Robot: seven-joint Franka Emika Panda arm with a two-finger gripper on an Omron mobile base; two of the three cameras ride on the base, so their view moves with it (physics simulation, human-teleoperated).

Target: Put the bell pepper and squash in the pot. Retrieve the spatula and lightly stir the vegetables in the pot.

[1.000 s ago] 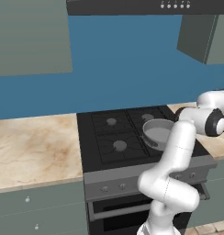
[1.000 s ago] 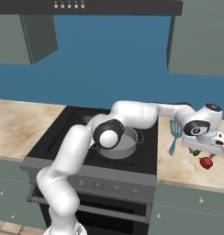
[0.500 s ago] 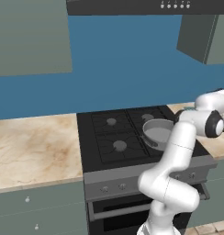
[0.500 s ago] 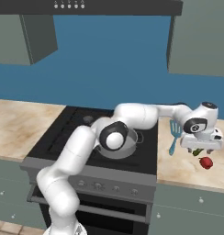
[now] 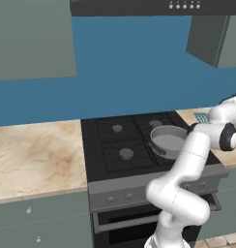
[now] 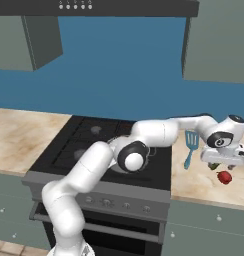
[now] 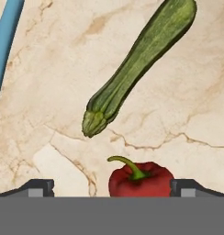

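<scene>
The red bell pepper (image 7: 140, 180) lies on the marble counter between my open gripper's (image 7: 114, 186) two fingertips, stem towards the camera. From the right base view my gripper (image 6: 225, 164) hangs just above the bell pepper (image 6: 224, 177). The dark green squash (image 7: 134, 69) lies just beyond the pepper, and in the right base view the hand hides most of it. The teal spatula (image 6: 190, 147) lies to the left of both, its handle (image 7: 6, 41) at the hand view's edge. The grey pot (image 5: 163, 130) stands on the stove's right burner, with nothing visible inside it.
The black stove (image 5: 120, 145) has several burners and sits between two marble counter stretches (image 5: 33, 155). My white arm reaches over the stove's front right corner to the right counter (image 6: 204, 182). Cabinets and a hood hang above.
The hand has sunk a little towards the bell pepper, and the elbow has drifted slightly right and down. The jaws stay open and the vegetables and spatula have not moved.
</scene>
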